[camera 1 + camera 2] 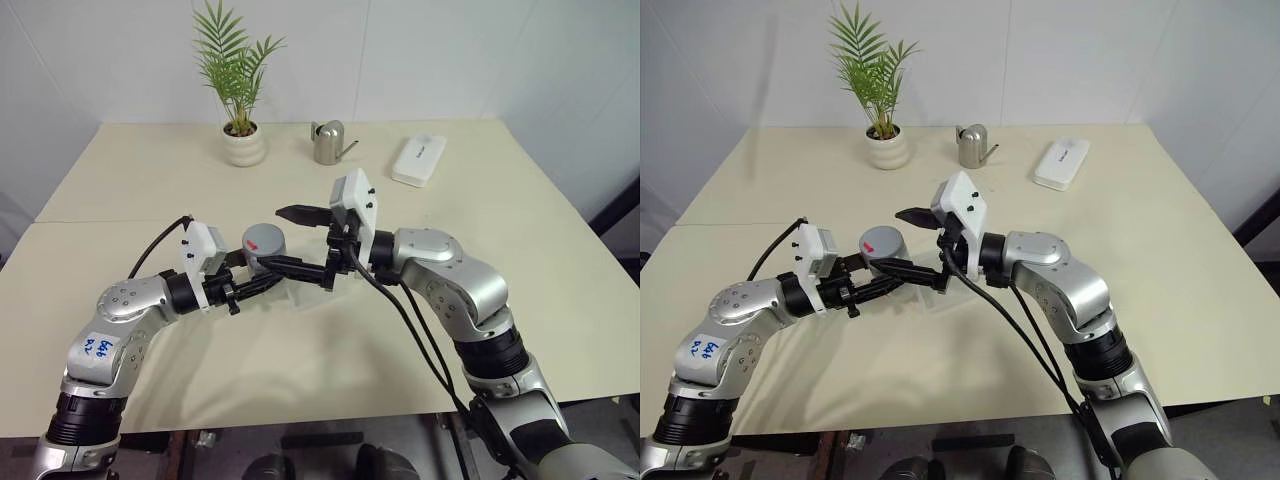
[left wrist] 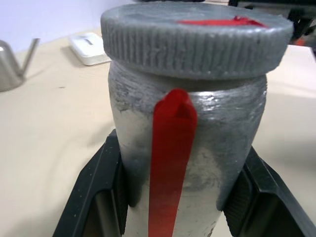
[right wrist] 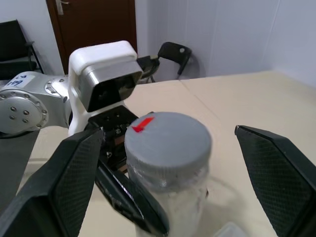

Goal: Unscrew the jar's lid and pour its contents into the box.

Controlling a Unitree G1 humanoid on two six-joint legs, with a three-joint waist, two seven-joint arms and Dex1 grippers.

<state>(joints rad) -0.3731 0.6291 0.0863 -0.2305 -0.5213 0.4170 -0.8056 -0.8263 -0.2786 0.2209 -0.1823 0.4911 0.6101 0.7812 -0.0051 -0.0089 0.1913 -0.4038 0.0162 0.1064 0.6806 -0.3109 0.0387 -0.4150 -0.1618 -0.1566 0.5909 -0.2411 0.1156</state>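
So the left gripper (image 1: 258, 277) is clamped tight around the jar (image 2: 185, 148) low on its body, holding it upright off the table (image 1: 500, 210). That leaves the whole lid (image 3: 168, 143) sticking up free above the fingers, which looks like the point: one hand is the vise. The right gripper (image 3: 168, 182) sits level with the lid, its fingers spread wide, one on each side and not touching yet, so probably lining up to grab and twist. The box (image 1: 318, 288) sits just under the right gripper, handy for pouring.
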